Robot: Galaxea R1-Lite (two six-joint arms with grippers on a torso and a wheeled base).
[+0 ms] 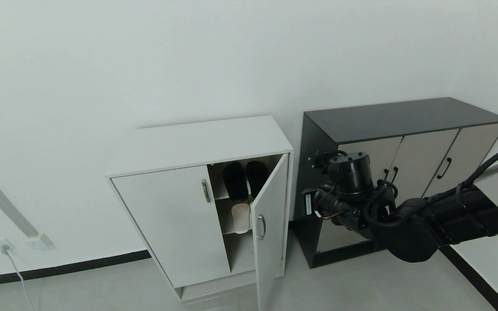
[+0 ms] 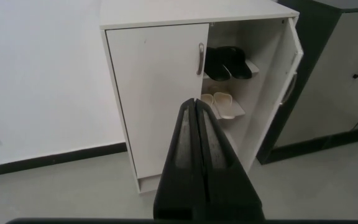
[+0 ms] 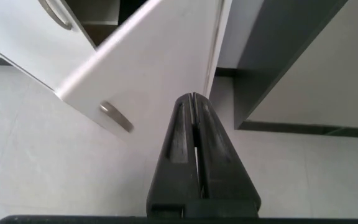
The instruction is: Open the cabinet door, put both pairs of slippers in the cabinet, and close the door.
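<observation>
You can see the white cabinet [image 1: 197, 144] standing against the wall [image 1: 145, 65], with its left door [image 1: 171, 222] shut and its right door [image 1: 269, 250] wide open, sticking out toward you. Look inside and you find both pairs of slippers. The black slippers [image 1: 245, 180] lie side by side on the top shelf. The pale slippers [image 1: 241, 218] lie on the shelf just below them, and the edge of the open door hides part of that pair. The left door handle [image 1: 205, 190] and the right door handle [image 1: 261, 227] are small metal bars. A dark cabinet [image 1: 404, 114] stands just beside the white one, on its right, and its doors are shut. Your right arm [image 1: 409, 233] is up in front of the dark cabinet. Your right gripper [image 3: 193, 102] has its two fingers pressed together with nothing between them. Its tip is near the outside face of the open door, not far from the handle, and you cannot tell if it touches. Your left gripper [image 2: 195, 106] has its fingers pressed together too and holds nothing. It is out in front of the white cabinet, well apart from it. Low on the wall, far to the left, there is a socket [image 1: 3, 247] with a grey cable hanging down to the floor [image 1: 102, 289]
</observation>
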